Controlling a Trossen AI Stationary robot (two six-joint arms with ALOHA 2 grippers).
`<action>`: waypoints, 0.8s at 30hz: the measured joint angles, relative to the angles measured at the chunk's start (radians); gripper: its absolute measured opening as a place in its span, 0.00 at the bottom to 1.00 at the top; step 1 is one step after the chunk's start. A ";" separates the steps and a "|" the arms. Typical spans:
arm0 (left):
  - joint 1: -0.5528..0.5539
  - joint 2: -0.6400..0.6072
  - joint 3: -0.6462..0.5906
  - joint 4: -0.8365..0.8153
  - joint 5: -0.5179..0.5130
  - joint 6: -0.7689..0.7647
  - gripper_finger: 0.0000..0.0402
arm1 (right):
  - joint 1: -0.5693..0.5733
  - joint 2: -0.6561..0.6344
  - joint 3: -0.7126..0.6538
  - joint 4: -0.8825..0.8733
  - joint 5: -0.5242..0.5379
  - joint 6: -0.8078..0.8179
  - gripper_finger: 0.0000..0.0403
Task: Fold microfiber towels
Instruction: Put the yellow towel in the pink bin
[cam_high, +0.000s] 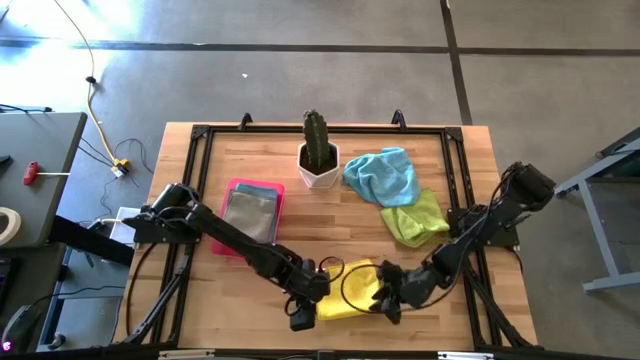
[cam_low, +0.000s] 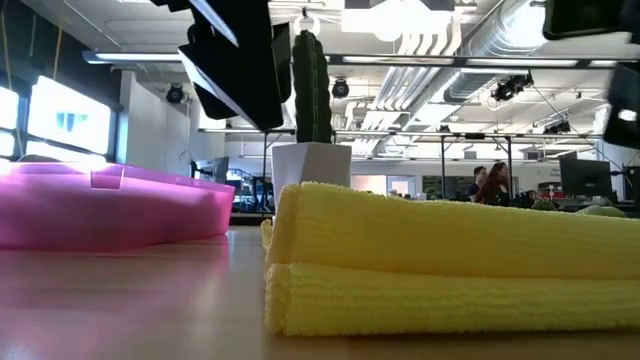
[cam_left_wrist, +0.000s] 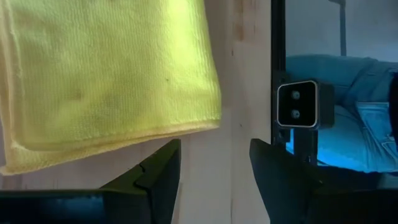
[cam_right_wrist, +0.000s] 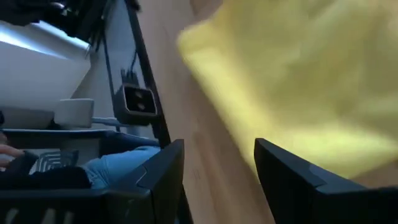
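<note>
A yellow towel (cam_high: 352, 292) lies folded on the table near its front edge. The low view shows it as two stacked thick layers (cam_low: 450, 270). My left gripper (cam_left_wrist: 214, 171) is open just off the towel's left corner (cam_left_wrist: 186, 118) and is over bare wood. My right gripper (cam_right_wrist: 217, 180) is open at the towel's right side (cam_right_wrist: 298, 93). A light blue towel (cam_high: 384, 175) and a lime green towel (cam_high: 414, 218) lie crumpled at the back right. Folded grey towels (cam_high: 250, 213) lie in the pink tray (cam_high: 232, 187).
A cactus in a white pot (cam_high: 319, 158) stands at the back middle, and it also shows in the low view (cam_low: 312, 150). The pink tray (cam_low: 110, 205) is on the left. A black metal frame (cam_high: 470, 200) runs around the table's edges. A person (cam_left_wrist: 348, 118) sits beyond the front edge.
</note>
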 joint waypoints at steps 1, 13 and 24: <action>-0.003 0.000 0.000 0.001 -0.001 0.000 0.46 | 0.013 0.016 -0.001 0.009 0.007 0.026 0.47; -0.013 0.000 0.000 -0.009 0.000 -0.018 0.46 | 0.011 0.136 -0.002 -0.108 0.020 0.068 0.47; -0.017 0.000 0.000 -0.001 -0.106 -0.076 0.46 | -0.161 0.092 0.002 -0.306 0.075 -0.398 0.47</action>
